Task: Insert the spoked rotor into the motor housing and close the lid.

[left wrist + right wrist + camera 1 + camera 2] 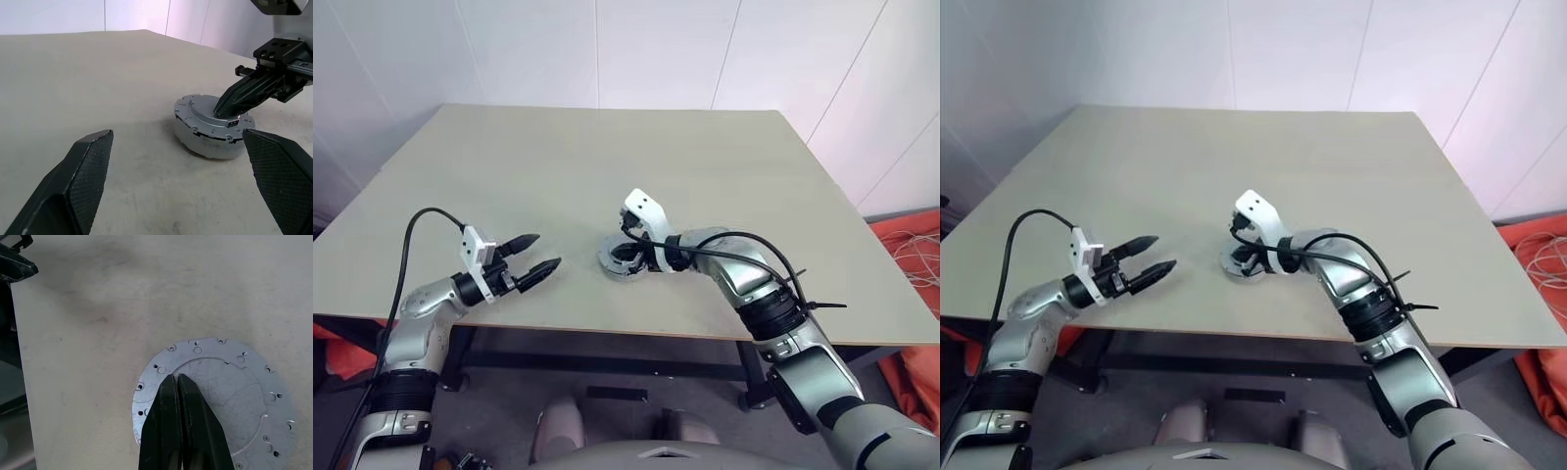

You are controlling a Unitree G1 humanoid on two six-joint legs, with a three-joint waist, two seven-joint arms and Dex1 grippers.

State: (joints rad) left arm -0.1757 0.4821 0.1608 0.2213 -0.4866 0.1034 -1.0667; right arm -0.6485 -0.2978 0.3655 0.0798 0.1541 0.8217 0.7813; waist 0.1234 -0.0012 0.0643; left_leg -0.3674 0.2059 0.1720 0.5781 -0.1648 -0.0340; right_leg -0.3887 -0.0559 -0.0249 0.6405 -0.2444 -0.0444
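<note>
The motor housing (205, 143) is a low round grey unit near the middle of the table's front. The lid (234, 396), a flat grey metal disc with small holes around its edge, lies flat on top of it. My right gripper (176, 378) is shut, and its joined tips rest on the lid's surface, also seen as dark fingers (239, 95) slanting down onto it. My left gripper (545, 251) hovers open to the left of the housing, pointing at it, with nothing between its fingers (83, 176). The spoked rotor is hidden.
The beige table (558, 166) stretches bare behind and beside the housing. Its front edge (607, 331) runs close below both grippers. Orange cloth and cables (915, 255) lie on the floor to the right.
</note>
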